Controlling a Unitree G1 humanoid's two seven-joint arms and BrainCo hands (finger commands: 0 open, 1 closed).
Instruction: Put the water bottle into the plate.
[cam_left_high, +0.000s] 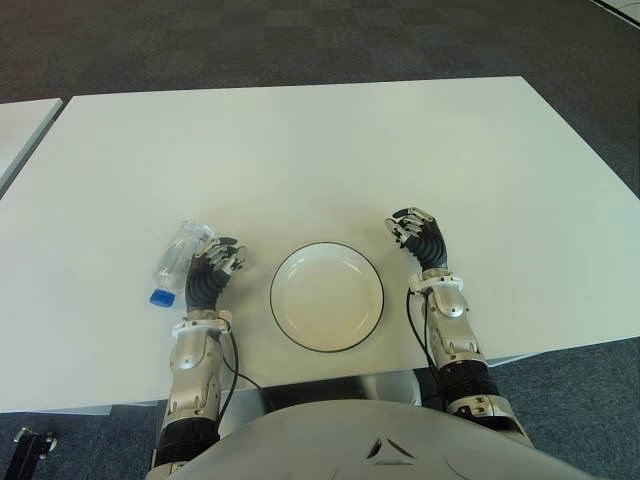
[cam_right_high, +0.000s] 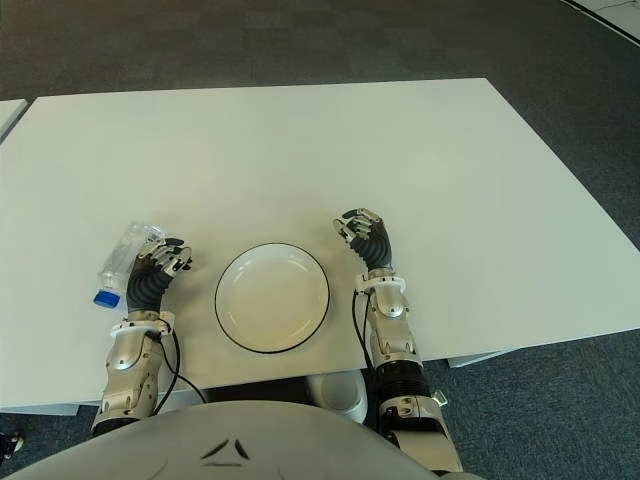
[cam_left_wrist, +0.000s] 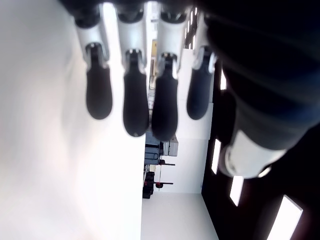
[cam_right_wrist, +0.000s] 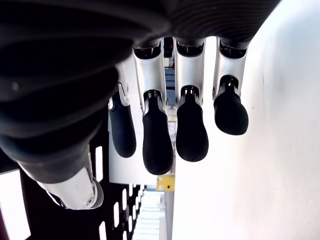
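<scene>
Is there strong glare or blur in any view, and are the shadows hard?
Eye views: even light, with faint shadows at the plate and water bottle. Left wrist view: the white table is blown out. Right wrist view: dark palm against bright table.

Even, bright overhead light washes the white table (cam_left_high: 330, 150), leaving only faint, soft shadows around the plate (cam_left_high: 327, 297). In both wrist views the tabletop blows out to featureless glare, fingertips (cam_left_wrist: 136, 105) looming dark and slightly soft, ceiling lights streaking beyond them.
</scene>
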